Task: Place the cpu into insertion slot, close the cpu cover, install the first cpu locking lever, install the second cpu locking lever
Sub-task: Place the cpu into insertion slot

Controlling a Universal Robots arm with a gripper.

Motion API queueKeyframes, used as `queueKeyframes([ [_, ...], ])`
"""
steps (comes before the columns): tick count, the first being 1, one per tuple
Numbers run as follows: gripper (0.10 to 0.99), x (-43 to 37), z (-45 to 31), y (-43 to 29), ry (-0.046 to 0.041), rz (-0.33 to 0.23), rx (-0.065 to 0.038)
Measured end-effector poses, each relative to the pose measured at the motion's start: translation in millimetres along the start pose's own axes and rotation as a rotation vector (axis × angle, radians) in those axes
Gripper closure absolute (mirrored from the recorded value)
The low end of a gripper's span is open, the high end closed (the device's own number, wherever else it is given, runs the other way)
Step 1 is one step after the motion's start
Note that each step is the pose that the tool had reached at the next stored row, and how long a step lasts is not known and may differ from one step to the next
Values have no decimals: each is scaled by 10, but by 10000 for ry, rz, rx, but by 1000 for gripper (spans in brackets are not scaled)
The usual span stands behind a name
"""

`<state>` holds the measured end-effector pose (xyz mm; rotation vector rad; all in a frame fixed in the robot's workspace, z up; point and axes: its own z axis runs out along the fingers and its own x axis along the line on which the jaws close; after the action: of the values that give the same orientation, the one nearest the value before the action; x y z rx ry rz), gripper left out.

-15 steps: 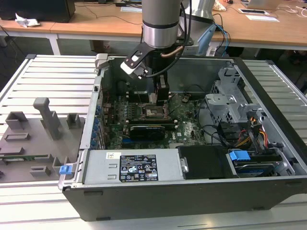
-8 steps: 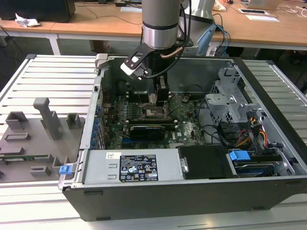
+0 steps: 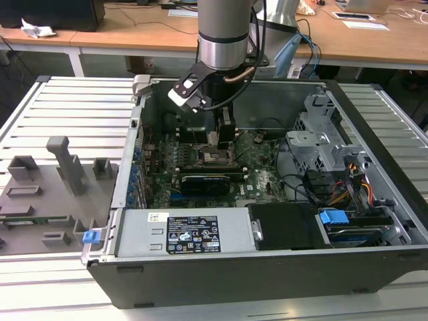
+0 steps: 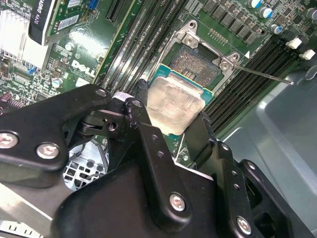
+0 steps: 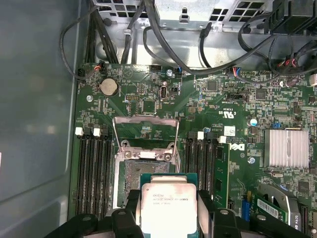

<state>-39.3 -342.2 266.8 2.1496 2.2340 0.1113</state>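
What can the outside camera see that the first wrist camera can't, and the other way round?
Exterior view: the arm, the whole case and a grey tray at the exterior view's left. First wrist view: the raised cpu cover, a round battery and a ribbed heatsink. Both: the gripper holding the cpu by the open socket on the motherboard.

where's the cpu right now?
In both wrist views the cpu is held by the gripper, overlapping one edge of the open socket on the motherboard, not yet seated. The cpu cover is raised.
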Motion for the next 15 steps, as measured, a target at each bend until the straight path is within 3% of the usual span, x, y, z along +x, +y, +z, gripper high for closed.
queueKeyframes([
  [15,545,-1,34,-3,0,0,0],
])
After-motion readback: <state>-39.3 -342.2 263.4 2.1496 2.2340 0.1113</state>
